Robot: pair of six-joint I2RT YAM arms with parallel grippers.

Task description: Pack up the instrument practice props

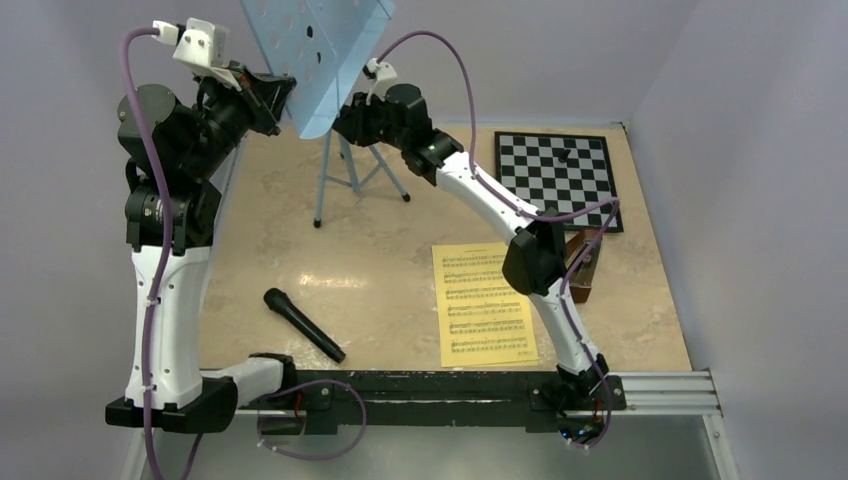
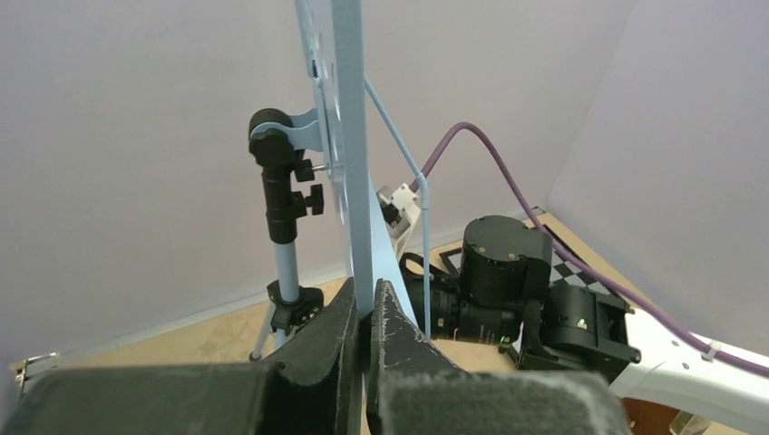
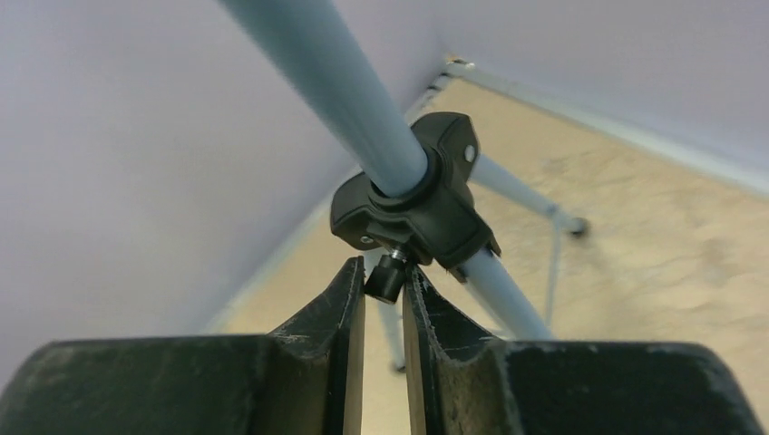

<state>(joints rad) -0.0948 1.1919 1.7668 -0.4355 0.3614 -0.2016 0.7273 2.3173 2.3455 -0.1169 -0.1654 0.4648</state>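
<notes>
Steadying hand: my left gripper (image 2: 365,301) is clamped on an edge of the light-blue perforated tray (image 1: 320,50) of the music stand, which stands upright at the far left of the table (image 1: 380,270).
Working hand: my right gripper (image 3: 383,274) has its fingers closed on either side of the small black locking knob (image 3: 384,279) under the tripod collar (image 3: 426,208).
Step in hand: as I judge it, loosening that knob so the legs can fold.
Doing it well: I should turn about the knob's own axis with the tips square on it so it cannot slip out. The left grip should stop the stand twisting or tipping.
Waiting: the yellow sheet music (image 1: 483,303) lies flat by the right arm. The brown metronome (image 1: 592,283) sits just beyond, partly hidden.
</notes>
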